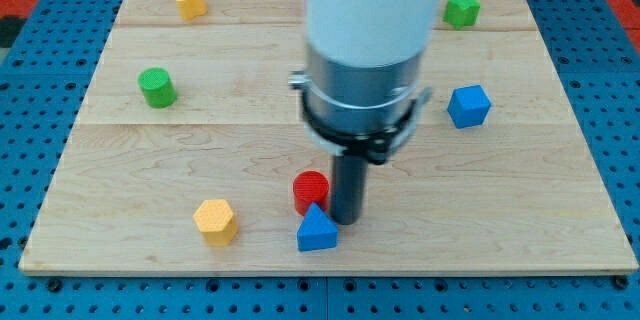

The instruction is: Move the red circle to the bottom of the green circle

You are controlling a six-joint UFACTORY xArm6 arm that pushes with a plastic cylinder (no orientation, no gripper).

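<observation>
The red circle (310,190) stands near the board's bottom middle. The green circle (157,87) stands far off at the view's left, higher up. My tip (346,220) rests on the board just right of the red circle, close to or touching it, and just right of a blue triangle (316,230) that lies directly below the red circle. The arm's white and grey body hides the board's top middle.
A yellow hexagon block (215,221) lies left of the blue triangle. A yellow block (190,2) sits at the top left, a green block (461,8) at the top right, and a blue cube (468,106) at the right. The wooden board (560,210) lies on a blue pegboard.
</observation>
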